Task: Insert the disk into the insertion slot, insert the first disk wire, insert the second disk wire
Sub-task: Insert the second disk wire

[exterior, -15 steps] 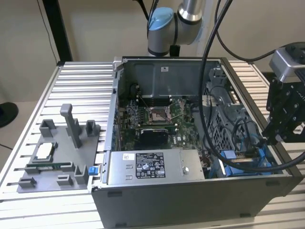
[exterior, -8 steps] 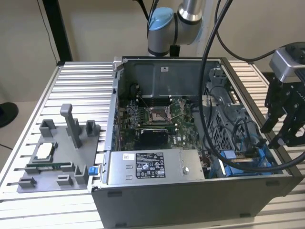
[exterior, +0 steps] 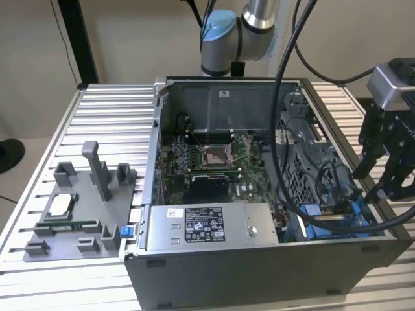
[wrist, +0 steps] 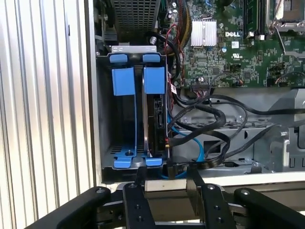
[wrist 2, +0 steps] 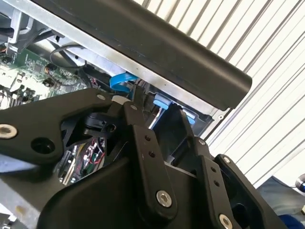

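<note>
Claw (exterior: 367, 184) hangs with its fingers spread and nothing between them, just above the rim of the computer case (exterior: 259, 272), at the case's near corner on the exterior view's right. Beneath it, in the first wrist view, the disk (wrist: 153, 119) stands on edge in its blue frame inside the insertion slot (wrist: 107, 124), set in that same corner. Black and blue cables (wrist: 209, 114) loop just beside the slot. The case stands on the ribbed surface (exterior: 110, 110).

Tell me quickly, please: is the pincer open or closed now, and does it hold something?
Pincer: open, holding nothing, close to the insertion slot.
</note>
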Robot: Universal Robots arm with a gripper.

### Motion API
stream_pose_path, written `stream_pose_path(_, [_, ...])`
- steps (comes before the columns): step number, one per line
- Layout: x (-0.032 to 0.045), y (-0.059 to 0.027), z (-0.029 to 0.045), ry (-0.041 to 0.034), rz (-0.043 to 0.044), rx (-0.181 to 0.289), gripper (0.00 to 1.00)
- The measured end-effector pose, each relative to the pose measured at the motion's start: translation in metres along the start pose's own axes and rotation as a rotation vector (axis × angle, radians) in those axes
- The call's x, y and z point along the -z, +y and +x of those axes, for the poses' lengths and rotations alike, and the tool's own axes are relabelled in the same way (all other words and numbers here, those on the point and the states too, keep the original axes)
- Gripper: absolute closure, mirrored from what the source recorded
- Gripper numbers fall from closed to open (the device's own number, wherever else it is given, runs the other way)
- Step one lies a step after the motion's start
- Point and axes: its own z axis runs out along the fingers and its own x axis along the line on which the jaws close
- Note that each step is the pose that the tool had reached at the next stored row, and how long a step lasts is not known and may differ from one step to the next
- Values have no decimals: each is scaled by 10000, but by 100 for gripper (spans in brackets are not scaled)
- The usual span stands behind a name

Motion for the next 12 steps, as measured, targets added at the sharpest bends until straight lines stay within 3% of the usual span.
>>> stream_pose_path(3, [-1, -44, -2, 30, -544, -46, 0])
stream_pose_path(5, [-8, -113, -6, 46, -790, -67, 0])
stream_pose_path(8, [-29, -212, -1, 55, -942, -78, 0])
stream_pose_path(10, [-44, -217, 16, 53, -1007, -85, 0])
stream_pose_path(12, [-49, -218, 22, 44, -1148, -115, 0])
